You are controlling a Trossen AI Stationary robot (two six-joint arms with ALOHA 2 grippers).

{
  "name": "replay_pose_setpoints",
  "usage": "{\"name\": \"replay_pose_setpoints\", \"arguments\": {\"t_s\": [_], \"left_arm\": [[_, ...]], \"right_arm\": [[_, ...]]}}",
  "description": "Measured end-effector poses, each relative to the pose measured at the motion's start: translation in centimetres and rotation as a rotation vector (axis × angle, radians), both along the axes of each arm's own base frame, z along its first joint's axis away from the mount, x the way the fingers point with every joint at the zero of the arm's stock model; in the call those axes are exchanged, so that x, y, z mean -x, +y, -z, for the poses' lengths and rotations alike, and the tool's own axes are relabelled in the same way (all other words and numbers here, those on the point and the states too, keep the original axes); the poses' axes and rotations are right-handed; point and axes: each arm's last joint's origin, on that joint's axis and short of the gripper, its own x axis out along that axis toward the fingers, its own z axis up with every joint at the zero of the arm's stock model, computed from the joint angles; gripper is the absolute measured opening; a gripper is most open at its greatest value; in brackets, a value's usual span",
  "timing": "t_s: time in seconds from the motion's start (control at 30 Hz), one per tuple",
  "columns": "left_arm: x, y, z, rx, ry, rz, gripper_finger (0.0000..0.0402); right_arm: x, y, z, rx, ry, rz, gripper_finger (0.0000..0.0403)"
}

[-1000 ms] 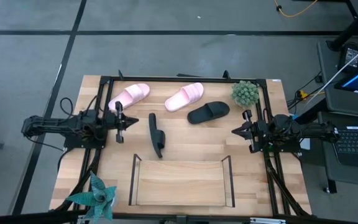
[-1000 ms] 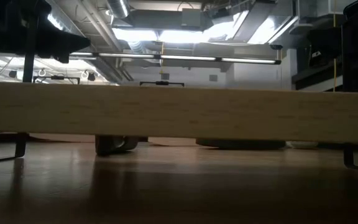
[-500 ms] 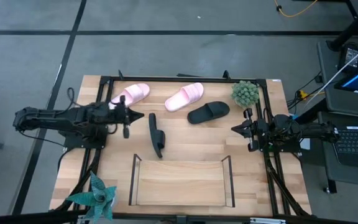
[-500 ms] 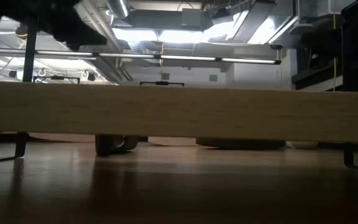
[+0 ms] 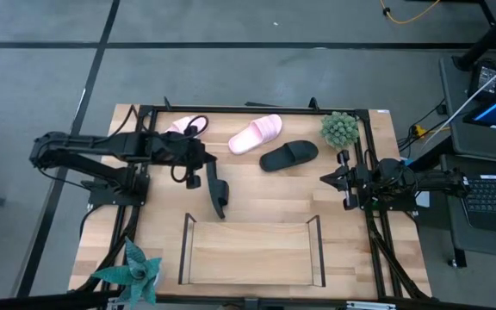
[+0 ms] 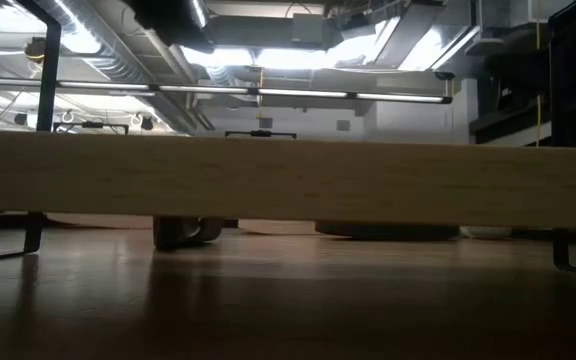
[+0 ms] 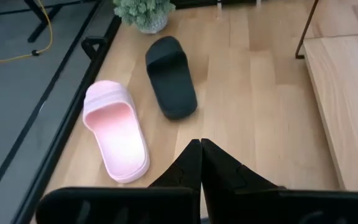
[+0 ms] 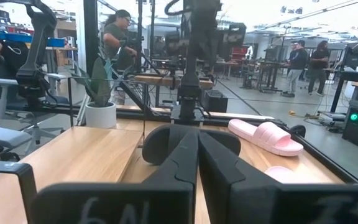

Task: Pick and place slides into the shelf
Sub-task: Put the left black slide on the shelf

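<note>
My left gripper (image 5: 203, 156) hangs with fingers pressed together, gripping nothing, just beside the matte black foam slide lying on its edge (image 5: 217, 186) — its long axis runs toward the empty wire-and-wood shelf (image 5: 252, 251). My right gripper (image 5: 327, 180), also closed, waits at the right edge — farther off.

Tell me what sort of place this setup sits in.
Most likely a robotics lab or workshop: the table stands on bare grey floor, workbenches with people fill the room behind, and exposed ducts run under strip lights.
</note>
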Motion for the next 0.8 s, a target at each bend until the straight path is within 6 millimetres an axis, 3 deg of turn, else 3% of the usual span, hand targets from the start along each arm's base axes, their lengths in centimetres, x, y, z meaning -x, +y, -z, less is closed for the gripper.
{"name": "replay_pose_setpoints", "arguments": {"t_s": [0.3,0.8], "left_arm": [[-0.46,0.01,-0.43,-0.084,0.007,0.058,0.0000],[-0.92,0.03,-0.87,-0.127,-0.043,0.080,0.0000]], "right_arm": [[-0.01,0.01,0.12,0.102,0.007,0.008,0.0017],[-0.03,0.01,0.27,0.096,0.023,0.007,0.0017]]}}
